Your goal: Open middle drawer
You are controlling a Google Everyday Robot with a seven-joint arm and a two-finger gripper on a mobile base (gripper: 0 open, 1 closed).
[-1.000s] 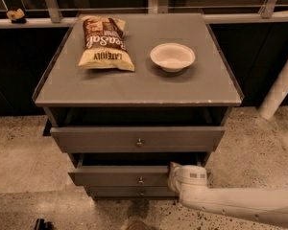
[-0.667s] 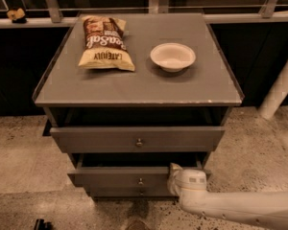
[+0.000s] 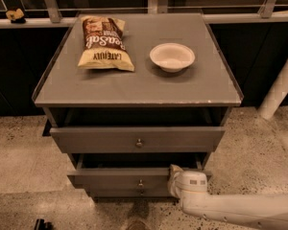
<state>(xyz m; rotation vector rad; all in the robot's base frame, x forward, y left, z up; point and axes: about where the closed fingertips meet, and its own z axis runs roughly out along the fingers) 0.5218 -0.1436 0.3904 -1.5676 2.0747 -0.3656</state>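
Camera view: I am looking down on a grey cabinet [image 3: 134,87] from the front. A chip bag [image 3: 104,42] and a white bowl [image 3: 172,56] are sitting on its top, well apart.
Task item: the middle drawer [image 3: 115,178] is sitting below the top drawer [image 3: 101,139]. Its front is standing proud of the cabinet body, with a dark gap showing behind its upper edge.
Knob: the small round knob [image 3: 141,183] is sitting at the centre of the middle drawer front. Nothing is touching it.
Gripper posn: the gripper [image 3: 174,175] is sitting at the right part of the middle drawer front, up against its upper edge and right of the knob. The white arm is running off to the lower right.
Pincer state: I am not able to tell whether it is apart, together or clamped on the front, as the wrist housing is hiding that end.
Change vs approx 1 s ago: the wrist is now reading slightly lower and nearer the camera. The drawer front is sitting slightly further out than it was, and the gap behind it is looking at most a touch deeper.
Top drawer: it is also standing slightly out, same as a second ago.
Meaning for task: I am judging the pull as in progress but slow, with the drawer partly open and more travel likely needed.
Risk: with contact at the edge and off-centre, I am expecting the drawer may rack or the grip may slip.
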